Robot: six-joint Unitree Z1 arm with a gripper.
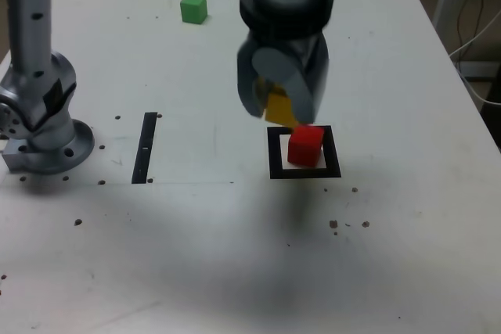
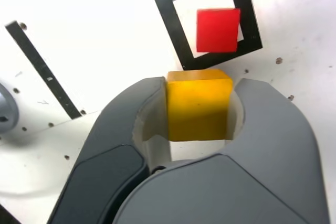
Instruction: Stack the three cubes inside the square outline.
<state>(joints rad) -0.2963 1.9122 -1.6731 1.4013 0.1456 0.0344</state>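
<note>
The yellow cube (image 2: pixel 198 104) is held clamped between the jaws of the gripper (image 1: pixel 283 103), carried above the table just at ten o'clock of the red cube (image 1: pixel 305 145), which sits inside the square outline (image 1: pixel 274 154), presumably as the stack's base. The green cube (image 1: pixel 193 8) is left well apart toward eleven o'clock, and open table (image 1: pixel 407 76) is seen all round the outline, though little margin is left between the red cube and the border in the wrist view.

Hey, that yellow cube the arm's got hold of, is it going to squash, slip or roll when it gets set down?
The yellow cube probably stays stiff: its edges look straight between the end effector jaws. Its matte faces suggest slipping is unlikely. Flat sides mean it shouldn't roll, though it could tip if set off-centre on the red cube in the square outline.
</note>
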